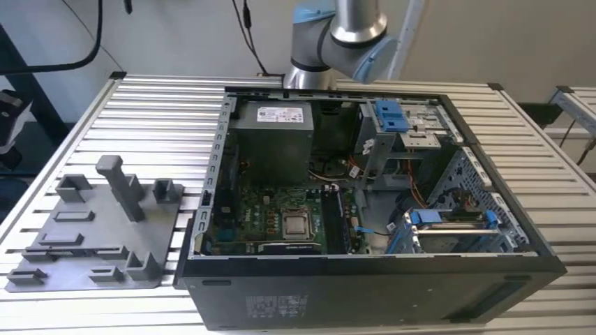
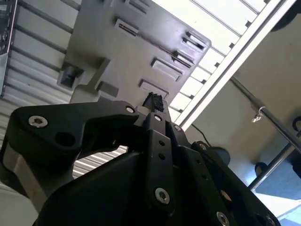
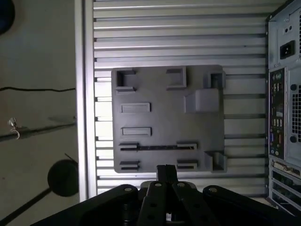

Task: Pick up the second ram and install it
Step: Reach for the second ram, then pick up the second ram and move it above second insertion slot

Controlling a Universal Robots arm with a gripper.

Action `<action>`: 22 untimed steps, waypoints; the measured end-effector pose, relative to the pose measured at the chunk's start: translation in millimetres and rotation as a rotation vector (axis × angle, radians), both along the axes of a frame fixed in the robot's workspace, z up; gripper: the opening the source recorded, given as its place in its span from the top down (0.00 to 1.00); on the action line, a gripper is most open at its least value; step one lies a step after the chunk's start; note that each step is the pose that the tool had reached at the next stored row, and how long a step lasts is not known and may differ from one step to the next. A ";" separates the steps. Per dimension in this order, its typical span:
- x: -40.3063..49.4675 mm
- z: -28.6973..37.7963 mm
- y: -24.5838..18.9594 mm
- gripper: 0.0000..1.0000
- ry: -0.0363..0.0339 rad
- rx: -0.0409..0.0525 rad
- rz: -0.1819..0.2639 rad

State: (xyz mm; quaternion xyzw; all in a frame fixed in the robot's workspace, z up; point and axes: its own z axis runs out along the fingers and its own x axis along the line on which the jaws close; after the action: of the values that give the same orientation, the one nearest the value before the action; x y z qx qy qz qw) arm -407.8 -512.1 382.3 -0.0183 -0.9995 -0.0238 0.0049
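On the slatted table [image 1: 139, 105] in the exterior view, a grey holder plate [image 1: 93, 234] with upright posts lies at the exterior view's left. Just beside it is an open computer case [image 1: 373, 296] with its motherboard [image 1: 270, 216] exposed, and the robot arm [image 1: 340, 31] rises at the table's far edge. In the second wrist view the gripper [image 2: 153, 100] hangs above the plate [image 2: 103, 42]. Its dark fingers [image 2: 158, 117] are drawn together with no gap showing and nothing between them. In the first wrist view the gripper [image 3: 166, 168] is over the edge of the plate [image 3: 164, 117], narrow and empty as well. The second ram [image 3: 157, 147] (a thin dark strip) rests on edge on the plate between two small brackets, one row in from that edge, near the fingertips but apart from them. The case's rear panel [image 3: 282, 94] stands to one side.
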 end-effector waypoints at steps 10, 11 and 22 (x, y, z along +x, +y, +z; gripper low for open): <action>-0.1 -0.1 -2.3 0.89 0.0000 0.0000 0.037; -0.2 -0.1 -2.3 0.89 -0.0001 0.0000 0.044; -0.9 -0.1 -2.3 0.89 0.0000 0.0000 0.052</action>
State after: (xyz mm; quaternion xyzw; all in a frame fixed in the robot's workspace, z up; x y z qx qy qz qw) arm -408.8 -514.4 382.3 0.0075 -0.9997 -0.0237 0.0055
